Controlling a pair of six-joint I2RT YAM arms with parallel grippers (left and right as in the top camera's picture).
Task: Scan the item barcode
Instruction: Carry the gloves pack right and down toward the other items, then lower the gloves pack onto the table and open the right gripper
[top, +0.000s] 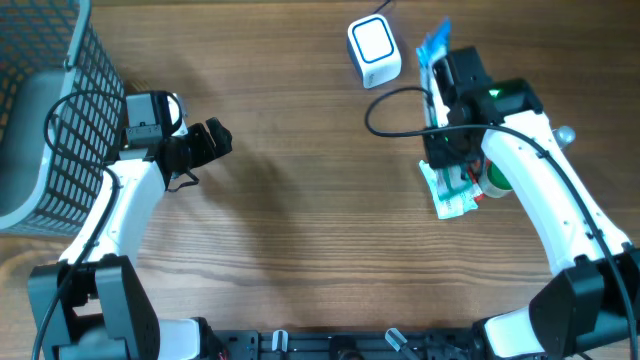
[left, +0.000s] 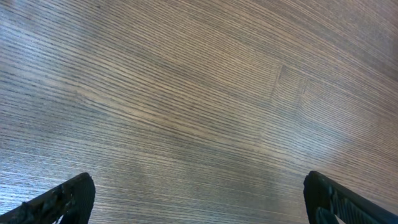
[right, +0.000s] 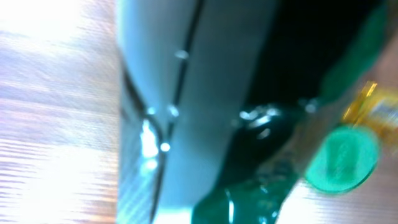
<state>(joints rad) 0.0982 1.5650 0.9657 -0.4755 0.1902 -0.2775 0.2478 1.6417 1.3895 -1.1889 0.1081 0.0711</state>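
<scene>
- Fingers of your left gripper (top: 212, 140) stood spread wide in the overhead view. They held nothing and sat over the bare wooden surface (top: 300, 210), near the wire basket (top: 55, 100) at the left edge.
- From overhead, your right gripper (top: 441, 62) had its fingers closed, with the blue packet (top: 435, 44) sticking out at their tip. The packet sat just beside the white scanner (top: 373, 50) at the far side.
- Back along that arm, a small pile of packets (top: 447, 197) and a green cap (top: 495, 182) lay on the surface, partly under the forearm.
- Your left wrist view showed two dark fingertips (left: 62, 200) in the bottom corners, far apart, with only wood grain between them.
- Your right wrist view was badly blurred. A glossy grey-blue wrapper (right: 180, 93) filled most of it, close to the lens, and you could not tell whether it was the same packet.
- You could not make out the fingers themselves there. A round green cap showed at the lower right, next to something dark green.
</scene>
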